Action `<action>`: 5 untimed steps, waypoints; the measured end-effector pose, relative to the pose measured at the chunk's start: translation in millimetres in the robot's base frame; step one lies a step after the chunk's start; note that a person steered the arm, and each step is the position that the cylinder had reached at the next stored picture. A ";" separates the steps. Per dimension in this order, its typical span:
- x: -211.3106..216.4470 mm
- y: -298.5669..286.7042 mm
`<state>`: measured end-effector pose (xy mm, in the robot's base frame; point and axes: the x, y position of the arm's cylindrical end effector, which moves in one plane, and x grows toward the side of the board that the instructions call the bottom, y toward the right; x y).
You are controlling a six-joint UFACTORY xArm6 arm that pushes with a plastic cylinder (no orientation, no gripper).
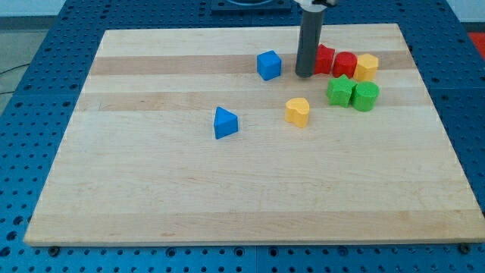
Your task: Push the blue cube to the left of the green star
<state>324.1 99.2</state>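
Note:
The blue cube (268, 65) sits near the view's top, left of centre-right. The green star (340, 91) lies to its lower right, touching a green cylinder (365, 96). My tip (304, 75) is on the board just right of the blue cube, with a small gap between them, and up and left of the green star. The rod hides part of a red block (324, 58) behind it.
A second red block (345, 64) and a yellow block (367, 66) line up right of the first red one. A yellow heart-like block (298, 111) lies below my tip. A blue triangular block (225, 123) lies further left. The wooden board (151, 189) sits on a blue perforated table.

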 end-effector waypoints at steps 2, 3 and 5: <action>-48.8 -17.3; -43.3 -19.6; -71.7 -129.1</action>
<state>252.5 -29.9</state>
